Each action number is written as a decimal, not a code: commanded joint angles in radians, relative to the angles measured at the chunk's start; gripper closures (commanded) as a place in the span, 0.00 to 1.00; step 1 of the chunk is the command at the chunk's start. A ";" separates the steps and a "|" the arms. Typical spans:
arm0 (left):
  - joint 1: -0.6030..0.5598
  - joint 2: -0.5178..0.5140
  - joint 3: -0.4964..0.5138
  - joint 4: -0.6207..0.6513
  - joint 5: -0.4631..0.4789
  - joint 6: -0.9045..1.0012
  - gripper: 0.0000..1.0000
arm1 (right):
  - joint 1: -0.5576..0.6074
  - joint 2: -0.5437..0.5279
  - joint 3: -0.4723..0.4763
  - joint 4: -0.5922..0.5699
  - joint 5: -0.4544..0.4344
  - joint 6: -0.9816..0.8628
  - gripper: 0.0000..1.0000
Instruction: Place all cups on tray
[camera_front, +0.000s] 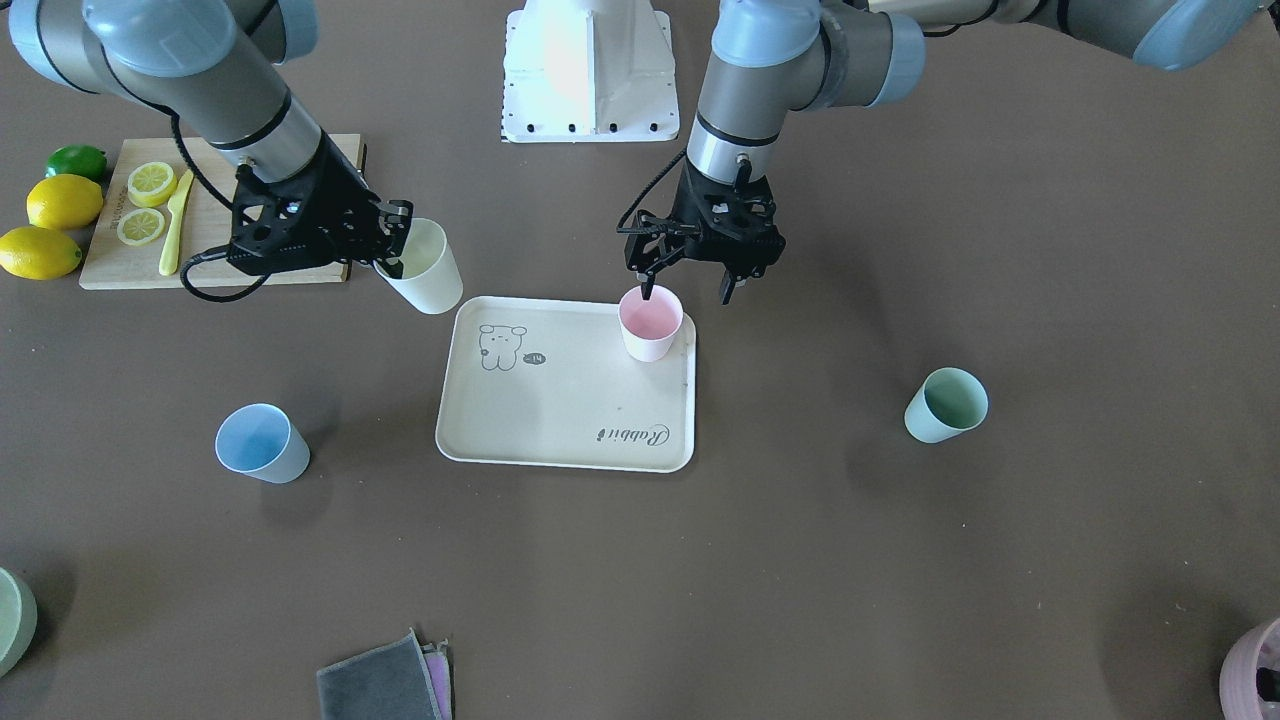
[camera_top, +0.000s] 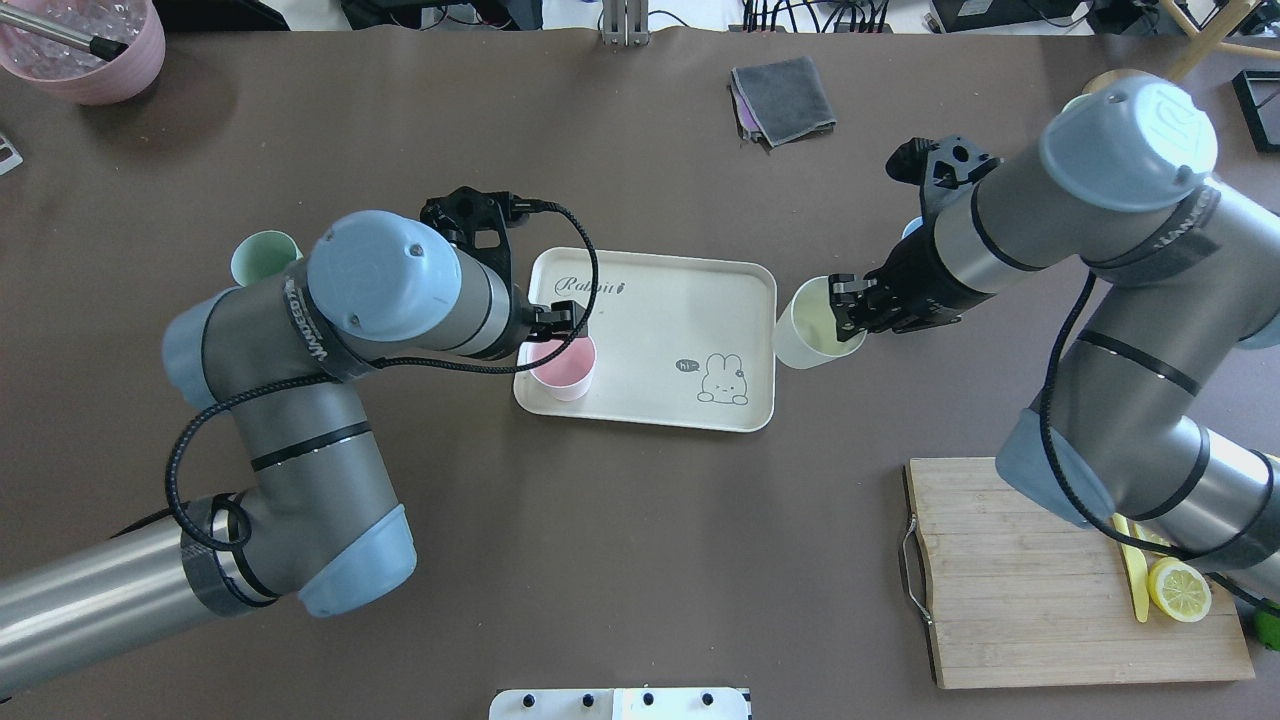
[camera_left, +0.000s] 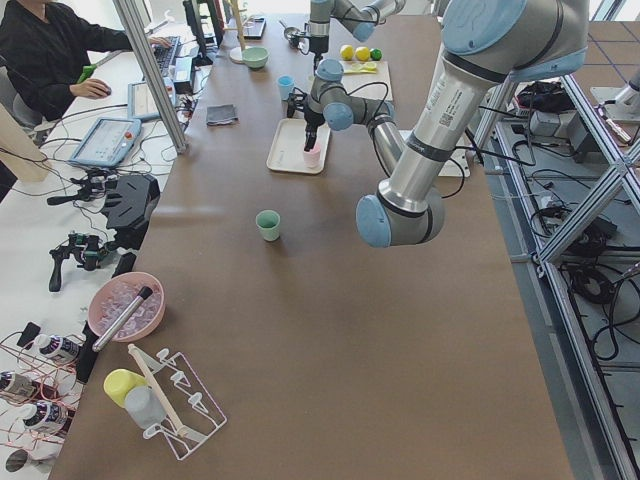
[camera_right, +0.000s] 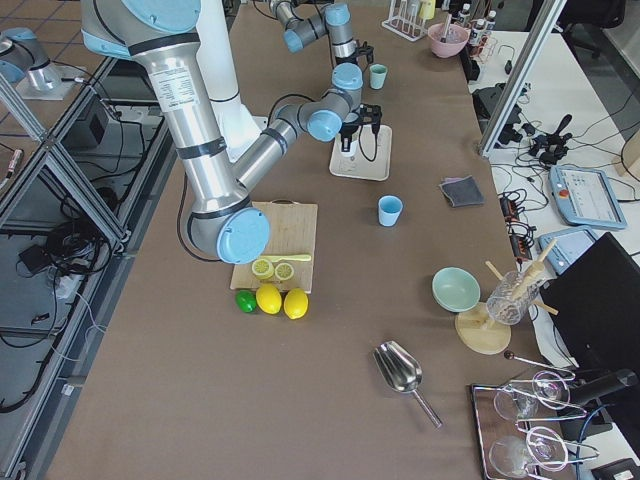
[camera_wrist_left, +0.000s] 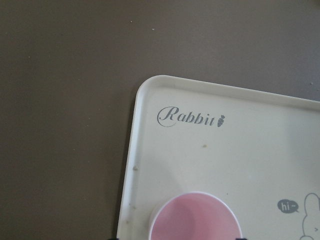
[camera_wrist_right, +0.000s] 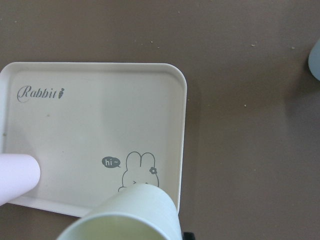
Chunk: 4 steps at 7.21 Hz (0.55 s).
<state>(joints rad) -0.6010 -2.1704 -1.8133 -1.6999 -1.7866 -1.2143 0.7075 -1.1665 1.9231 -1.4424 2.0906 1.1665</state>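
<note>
The cream tray (camera_front: 560, 420) with the rabbit drawing lies mid-table. The light pink cup (camera_front: 650, 322) stands upright in its corner near the "Rabbit" lettering. My left gripper (camera_front: 688, 292) is open right above this cup; the left wrist view shows the cup's rim (camera_wrist_left: 195, 217) below. My right gripper (camera_front: 395, 248) is shut on the pale yellow cup (camera_front: 425, 265) and holds it tilted above the table, beside the tray's rabbit end (camera_top: 740, 390). The light blue cup (camera_front: 262, 443) and the mint green cup (camera_front: 946, 404) stand on the table, off the tray.
A wooden cutting board (camera_front: 215, 270) with lemon slices and a yellow knife lies behind my right arm, with lemons (camera_front: 64, 201) and a lime beside it. A grey cloth (camera_front: 380, 685), a green bowl (camera_front: 10, 620) and a pink bowl (camera_top: 90, 50) are at the operators' edge.
</note>
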 joint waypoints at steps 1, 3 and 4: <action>-0.159 0.073 -0.026 0.008 -0.127 0.195 0.02 | -0.066 0.091 -0.096 -0.009 -0.075 0.038 1.00; -0.287 0.138 -0.023 0.003 -0.239 0.339 0.02 | -0.106 0.130 -0.177 0.002 -0.110 0.056 1.00; -0.310 0.147 0.012 -0.007 -0.238 0.390 0.02 | -0.120 0.130 -0.194 0.017 -0.130 0.056 1.00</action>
<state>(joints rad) -0.8697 -2.0452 -1.8294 -1.6979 -2.0048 -0.8999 0.6085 -1.0440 1.7594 -1.4385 1.9848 1.2191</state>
